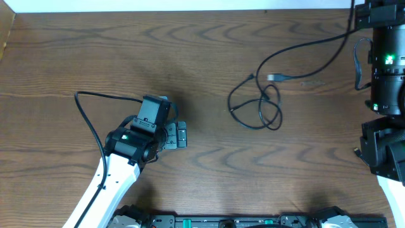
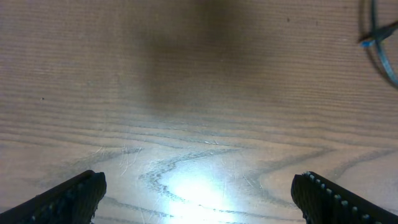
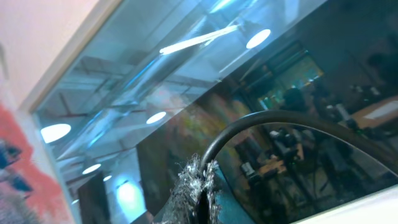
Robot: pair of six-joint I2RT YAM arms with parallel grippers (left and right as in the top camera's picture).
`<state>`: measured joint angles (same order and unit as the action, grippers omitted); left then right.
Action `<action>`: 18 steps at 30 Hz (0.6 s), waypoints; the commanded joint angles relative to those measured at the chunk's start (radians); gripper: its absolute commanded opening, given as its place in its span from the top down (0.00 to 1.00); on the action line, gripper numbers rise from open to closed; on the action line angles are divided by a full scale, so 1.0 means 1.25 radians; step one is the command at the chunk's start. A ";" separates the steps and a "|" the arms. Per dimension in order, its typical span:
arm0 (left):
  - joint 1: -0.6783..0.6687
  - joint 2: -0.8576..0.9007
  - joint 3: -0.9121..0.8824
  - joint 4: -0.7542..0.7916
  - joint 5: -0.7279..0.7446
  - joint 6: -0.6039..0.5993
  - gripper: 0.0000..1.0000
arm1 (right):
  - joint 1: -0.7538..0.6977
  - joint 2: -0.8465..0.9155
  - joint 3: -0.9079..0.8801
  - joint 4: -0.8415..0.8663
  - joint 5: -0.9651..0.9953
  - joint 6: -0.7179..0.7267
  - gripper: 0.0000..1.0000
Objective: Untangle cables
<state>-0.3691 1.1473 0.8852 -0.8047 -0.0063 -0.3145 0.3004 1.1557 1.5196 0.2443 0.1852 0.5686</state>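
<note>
The table [image 1: 209, 38] has bare wood across its left half and along the near edge. The far edge meets a pale wall at the top, and a strip of rig hardware [image 1: 234, 221] runs along the bottom. The cables [image 1: 262, 107] lie right of centre in a loose knot of overlapping loops. A plug [image 1: 275, 77] lies just above the knot, and one cord trails off to the far right corner. The left gripper [image 1: 180, 136] hovers low over bare wood, well left of the knot and pointing towards it. In the left wrist view its fingers [image 2: 68, 199] are spread wide with nothing between them, and a bit of cord [image 2: 382, 43] shows at the upper right. The left arm's thick lead [image 1: 85, 107] loops out to its left. The right arm [image 1: 387, 63] stands along the right edge. Its wrist view shows a glass wall, ceiling lights and its fingertips, shut on a black cable.
</note>
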 commanded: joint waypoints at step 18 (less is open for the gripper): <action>0.003 -0.007 0.016 -0.002 -0.010 -0.004 0.00 | -0.003 0.113 0.016 -0.043 -0.124 0.293 0.99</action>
<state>-0.3691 1.1473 0.8852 -0.8043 -0.0063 -0.3145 0.3004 1.2530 1.5272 0.2226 0.1150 0.9531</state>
